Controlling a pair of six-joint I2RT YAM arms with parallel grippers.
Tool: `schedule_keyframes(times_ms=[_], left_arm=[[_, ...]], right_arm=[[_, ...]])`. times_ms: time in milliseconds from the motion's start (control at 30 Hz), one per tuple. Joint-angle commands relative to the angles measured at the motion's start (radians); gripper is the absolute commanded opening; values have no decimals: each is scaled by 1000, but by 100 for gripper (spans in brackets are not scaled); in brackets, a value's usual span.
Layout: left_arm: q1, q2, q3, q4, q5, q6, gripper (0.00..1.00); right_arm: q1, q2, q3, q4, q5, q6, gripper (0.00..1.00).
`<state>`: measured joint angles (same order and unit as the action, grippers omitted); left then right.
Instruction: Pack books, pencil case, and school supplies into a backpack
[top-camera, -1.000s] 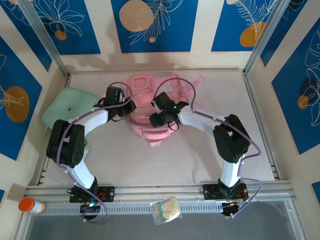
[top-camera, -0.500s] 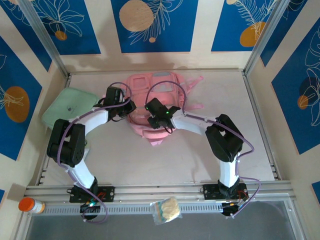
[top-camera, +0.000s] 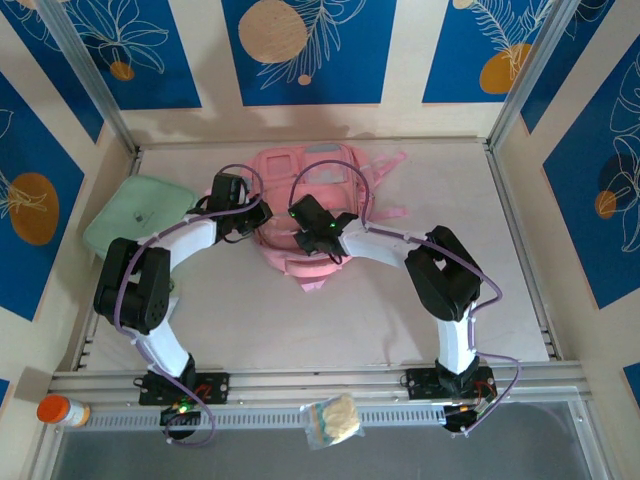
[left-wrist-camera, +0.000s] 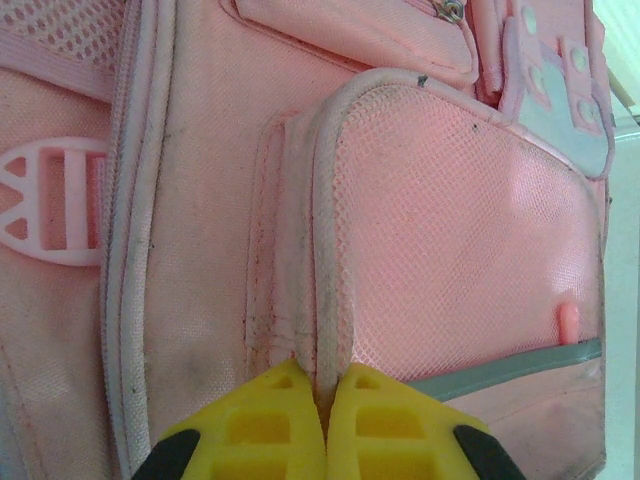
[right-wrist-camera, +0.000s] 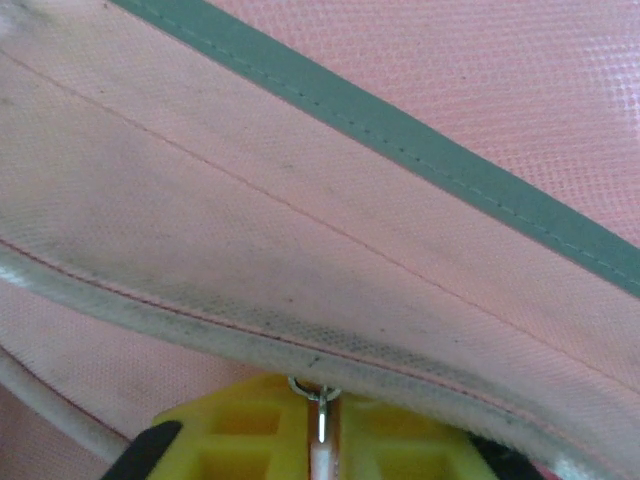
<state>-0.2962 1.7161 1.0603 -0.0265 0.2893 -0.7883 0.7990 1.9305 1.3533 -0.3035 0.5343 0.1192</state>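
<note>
The pink backpack (top-camera: 320, 170) lies flat at the middle back of the table. My left gripper (top-camera: 258, 216) is at its left side. In the left wrist view its yellow fingers (left-wrist-camera: 275, 420) are shut on the pale piping at the edge of a pink mesh pocket (left-wrist-camera: 460, 230). My right gripper (top-camera: 303, 232) rests over the backpack's near part. In the right wrist view its jaws are shut on a zip pull (right-wrist-camera: 321, 415), a small metal ring with a pink tab, under a grey-edged seam (right-wrist-camera: 250, 335). The books and school supplies are out of view.
A mint-green square pouch (top-camera: 135, 210) lies at the left wall, beside the left arm. On the front rail sit an orange-capped bottle (top-camera: 62, 410) and a clear bag with pale contents (top-camera: 335, 420). Bare table lies right of the backpack and in front of it.
My right gripper has moved left across the backpack's near part and has closed on the zip pull. The left gripper has kept its place and its grip.
</note>
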Motion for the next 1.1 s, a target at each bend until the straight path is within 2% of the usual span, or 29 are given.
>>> schedule_keyframes(times_ms=[0, 100, 133, 233, 367, 500, 600, 733, 1067], left_arm=[[0, -56, 21, -4, 80, -16, 8], [0, -110, -30, 2, 67, -37, 30], [-1, -132, -61, 24, 62, -61, 34], [-15, -199, -191, 154, 59, -194, 42], [-96, -258, -319, 287, -32, -365, 52], [-174, -254, -356, 357, -138, -483, 54], [-202, -231, -346, 374, -198, -522, 55], [-221, -212, -340, 397, -287, -559, 54], [-259, -123, -304, 417, -408, -711, 48]], right_arm=[[1, -13, 36, 52, -6, 15, 4], [3, -56, 10, 36, -44, 58, 0], [2, -65, 2, 28, -60, 75, 0], [-1, -84, -17, 6, -81, 122, 0], [5, -89, -29, -9, -81, 145, 0], [8, -93, -38, -3, -91, 166, 0], [10, -86, -31, -12, -89, 174, 0], [12, -86, -28, -10, -90, 177, 0], [12, -73, -15, -13, -96, 178, 0]])
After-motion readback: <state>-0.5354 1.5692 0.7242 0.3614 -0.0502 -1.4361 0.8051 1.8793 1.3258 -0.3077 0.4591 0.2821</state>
